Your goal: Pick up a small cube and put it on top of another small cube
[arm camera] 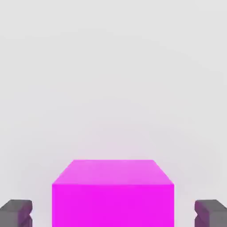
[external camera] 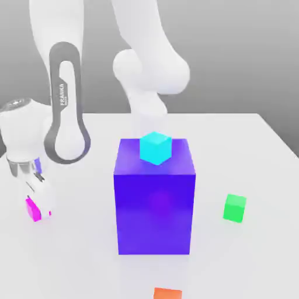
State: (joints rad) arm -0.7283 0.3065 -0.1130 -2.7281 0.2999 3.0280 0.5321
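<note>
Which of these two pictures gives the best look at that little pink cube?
The hand view: the pink cube sits large and unobstructed between the end effector's two fingertips, apart from both. In the exterior view it is a small sliver at the exterior view's left, partly hidden by the end effector.

Simulated tabletop (external camera: 257,152) (flat render), coloured blocks (external camera: 155,204)

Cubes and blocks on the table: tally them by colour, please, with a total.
Magenta small cube, between the fingers of the gripper: 1
Cyan small cube: 1
Green small cube: 1
Orange block at the picture's bottom edge: 1
Big blue-purple block: 1
Total: 5
</note>
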